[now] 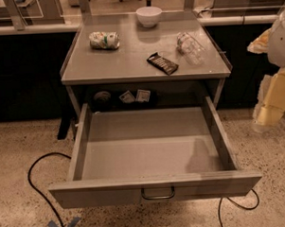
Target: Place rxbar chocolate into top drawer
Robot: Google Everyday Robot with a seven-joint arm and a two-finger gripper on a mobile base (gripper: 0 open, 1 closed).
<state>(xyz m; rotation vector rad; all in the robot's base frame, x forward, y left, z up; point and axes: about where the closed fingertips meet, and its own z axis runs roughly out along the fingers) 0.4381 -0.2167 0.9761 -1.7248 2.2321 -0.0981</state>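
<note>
The rxbar chocolate lies flat on the grey counter top, right of centre near its front edge, in a dark wrapper. The top drawer below is pulled wide open toward me, and its floor is bare. Its front panel has a curved metal handle at the centre. My gripper hangs at the right edge of the view, pale yellow, off the counter's front right corner and above counter height. It holds nothing that I can see and is well apart from the bar.
A crushed green-white can lies at the counter's left. A clear plastic bottle lies at its right, and a white bowl stands at the back. Small packets sit at the drawer's back. A black cable runs across the floor.
</note>
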